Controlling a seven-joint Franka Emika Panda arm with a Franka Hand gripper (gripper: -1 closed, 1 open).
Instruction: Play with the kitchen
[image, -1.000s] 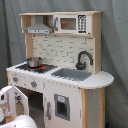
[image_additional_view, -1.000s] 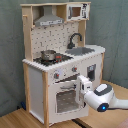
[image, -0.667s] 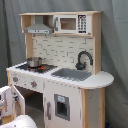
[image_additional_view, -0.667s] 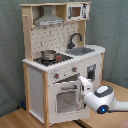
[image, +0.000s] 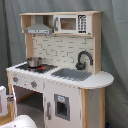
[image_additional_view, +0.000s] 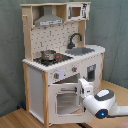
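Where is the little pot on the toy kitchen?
In both exterior views the small metal pot sits on the stovetop, under the hood, with the grey sink and black faucet beside it.

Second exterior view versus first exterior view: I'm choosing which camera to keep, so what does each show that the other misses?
The second exterior view more clearly shows the arm reaching toward the kitchen's oven door, its tool beside the door's handle.

Only the first exterior view shows the cupboard door with its dark panel head-on; the arm shows only in part, at the bottom edge, with its gripper at the left edge.

Both exterior views share the kitchen, pot, faucet, sink, hood and microwave.
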